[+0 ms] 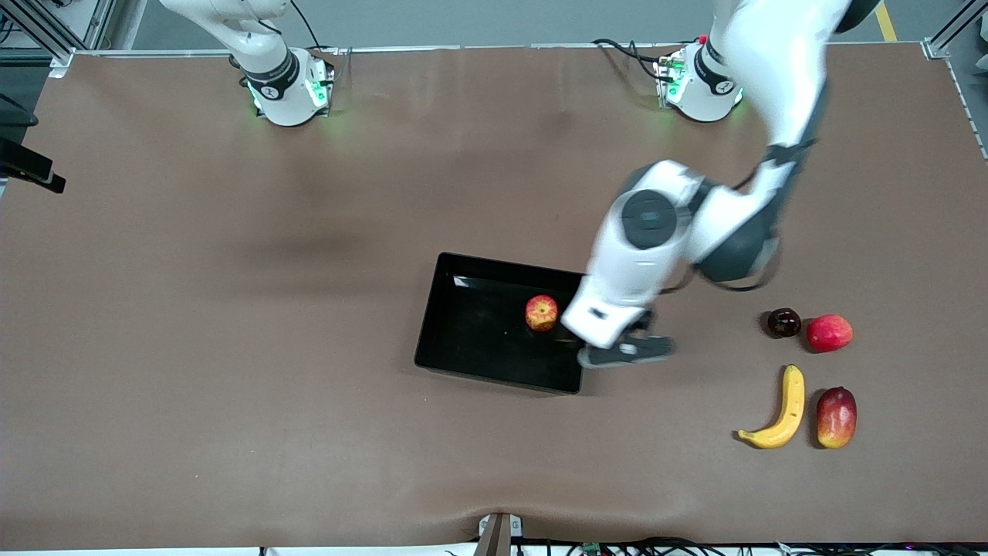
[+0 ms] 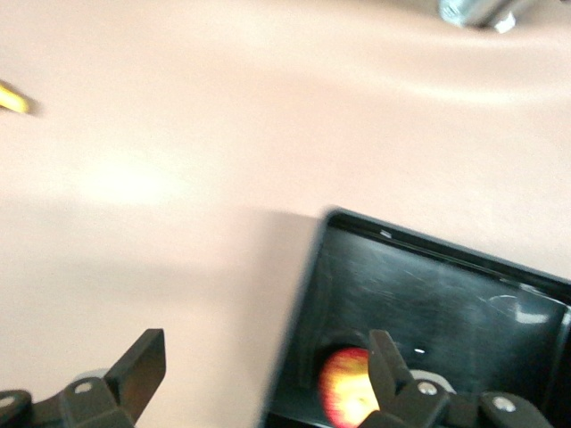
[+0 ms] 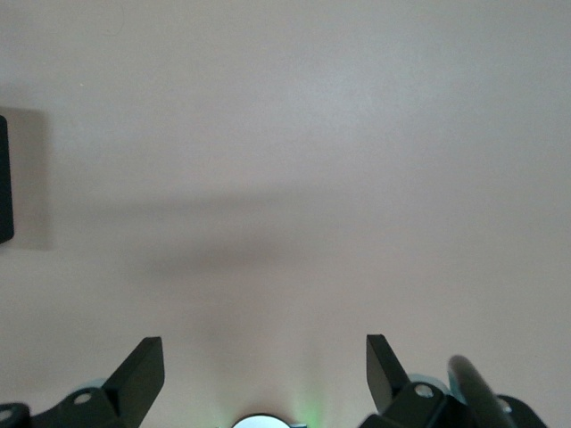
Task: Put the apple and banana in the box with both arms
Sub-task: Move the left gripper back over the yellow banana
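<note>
The apple (image 1: 541, 313) lies in the black box (image 1: 471, 340) near its wall toward the left arm's end; it also shows in the left wrist view (image 2: 346, 392). My left gripper (image 1: 617, 351) is open and empty over that wall of the box (image 2: 446, 294), one finger over the apple and the other over the table (image 2: 265, 366). The banana (image 1: 783, 409) lies on the table toward the left arm's end, nearer to the front camera than the box; its tip shows in the left wrist view (image 2: 12, 98). My right gripper (image 3: 265, 366) is open and empty over bare table by its base.
A dark round fruit (image 1: 783, 322) and a smooth red-pink fruit (image 1: 829, 333) lie farther from the front camera than the banana. A red-yellow mango-like fruit (image 1: 836, 417) lies beside the banana. The right arm (image 1: 262, 62) waits at its base.
</note>
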Robot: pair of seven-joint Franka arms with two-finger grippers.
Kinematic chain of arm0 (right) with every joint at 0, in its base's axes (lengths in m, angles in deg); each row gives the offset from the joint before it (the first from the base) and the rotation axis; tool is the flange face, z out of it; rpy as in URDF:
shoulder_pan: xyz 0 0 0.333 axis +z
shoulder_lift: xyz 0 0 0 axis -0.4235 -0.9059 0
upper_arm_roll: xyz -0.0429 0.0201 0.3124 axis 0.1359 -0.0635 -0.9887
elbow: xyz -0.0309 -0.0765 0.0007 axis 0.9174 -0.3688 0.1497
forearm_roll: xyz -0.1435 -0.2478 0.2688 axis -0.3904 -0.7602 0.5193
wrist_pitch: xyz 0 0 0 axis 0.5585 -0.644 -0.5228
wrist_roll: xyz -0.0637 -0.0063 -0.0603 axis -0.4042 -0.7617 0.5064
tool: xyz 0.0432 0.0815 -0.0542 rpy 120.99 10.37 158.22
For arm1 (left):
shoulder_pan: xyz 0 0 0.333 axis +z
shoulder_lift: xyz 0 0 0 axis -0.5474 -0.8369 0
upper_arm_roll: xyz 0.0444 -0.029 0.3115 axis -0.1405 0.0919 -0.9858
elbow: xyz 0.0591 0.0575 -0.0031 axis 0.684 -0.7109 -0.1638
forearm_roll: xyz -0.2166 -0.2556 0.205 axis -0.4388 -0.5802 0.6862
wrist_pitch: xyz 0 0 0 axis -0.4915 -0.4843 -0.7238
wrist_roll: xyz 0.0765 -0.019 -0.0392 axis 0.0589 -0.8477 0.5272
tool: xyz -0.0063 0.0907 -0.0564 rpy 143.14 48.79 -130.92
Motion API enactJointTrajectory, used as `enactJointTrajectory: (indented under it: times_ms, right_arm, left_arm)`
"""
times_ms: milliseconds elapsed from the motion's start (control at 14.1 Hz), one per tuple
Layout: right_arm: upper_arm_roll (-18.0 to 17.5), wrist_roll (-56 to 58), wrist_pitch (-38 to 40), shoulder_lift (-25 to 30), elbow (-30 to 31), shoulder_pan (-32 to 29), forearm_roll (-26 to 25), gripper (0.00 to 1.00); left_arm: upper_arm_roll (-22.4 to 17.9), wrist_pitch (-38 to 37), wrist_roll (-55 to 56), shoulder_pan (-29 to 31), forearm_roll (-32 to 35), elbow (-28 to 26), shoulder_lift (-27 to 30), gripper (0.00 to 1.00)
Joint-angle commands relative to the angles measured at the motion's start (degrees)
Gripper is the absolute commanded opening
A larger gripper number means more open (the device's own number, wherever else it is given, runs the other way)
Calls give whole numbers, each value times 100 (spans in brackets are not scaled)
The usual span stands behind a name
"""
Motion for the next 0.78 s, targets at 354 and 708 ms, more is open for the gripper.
enactJointTrajectory:
  times_ms: [354, 708]
  right_arm:
    - [-47, 52, 79, 241, -186, 41, -125, 100]
    - [-47, 34, 159, 452, 69, 120, -108, 100]
  left_arm:
    - [-11, 142, -2843, 1560, 83, -201, -303, 100]
    - [-20, 1003, -4635, 2325, 216, -201, -901, 100]
